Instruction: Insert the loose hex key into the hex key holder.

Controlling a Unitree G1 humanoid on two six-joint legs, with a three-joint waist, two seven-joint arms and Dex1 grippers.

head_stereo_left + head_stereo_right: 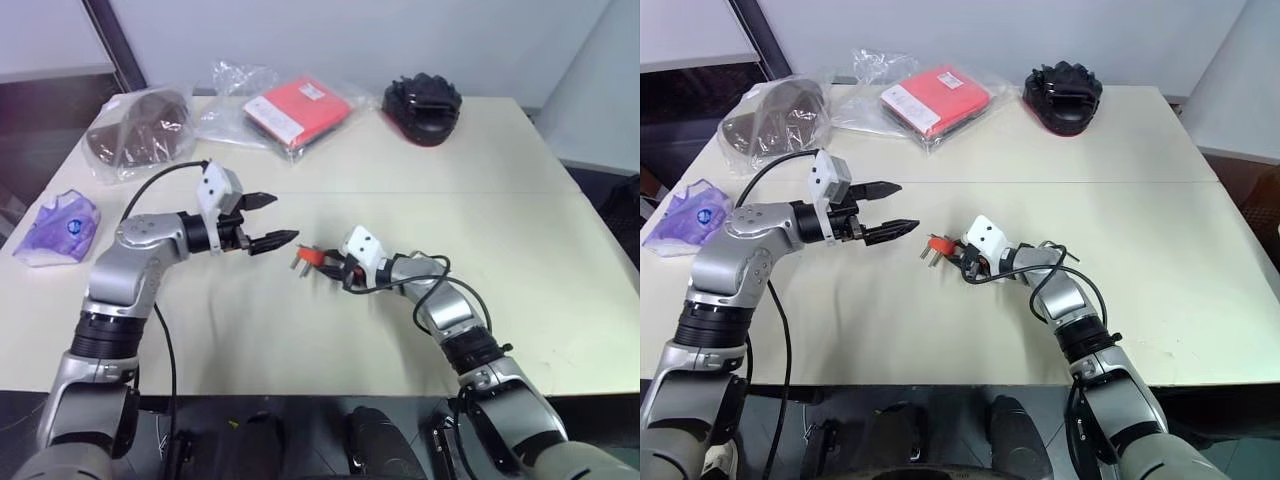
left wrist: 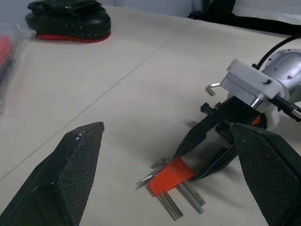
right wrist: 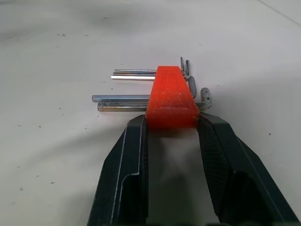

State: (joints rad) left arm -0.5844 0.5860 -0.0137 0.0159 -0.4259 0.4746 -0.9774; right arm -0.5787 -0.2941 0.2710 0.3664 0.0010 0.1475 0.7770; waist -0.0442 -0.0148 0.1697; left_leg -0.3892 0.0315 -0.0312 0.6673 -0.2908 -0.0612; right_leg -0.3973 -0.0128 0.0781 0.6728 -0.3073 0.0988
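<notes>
Right wrist view: small orange-red plastic wedge-shaped hex key holder lies flat on the cream matte tabletop, w/ grey metal keys sticking out both sides. Right gripper has its two black fingers pinching the wide end of the holder. A small bent grey metal rod, prob. the loose hex key, lies on the table just beyond the right wrist. Left gripper hovers above the table near the holder, fingers spread wide, nothing between them. Far side of the table: flat red packet in clear plastic, black pouch w/ red rim. Pale wall behind.
</notes>
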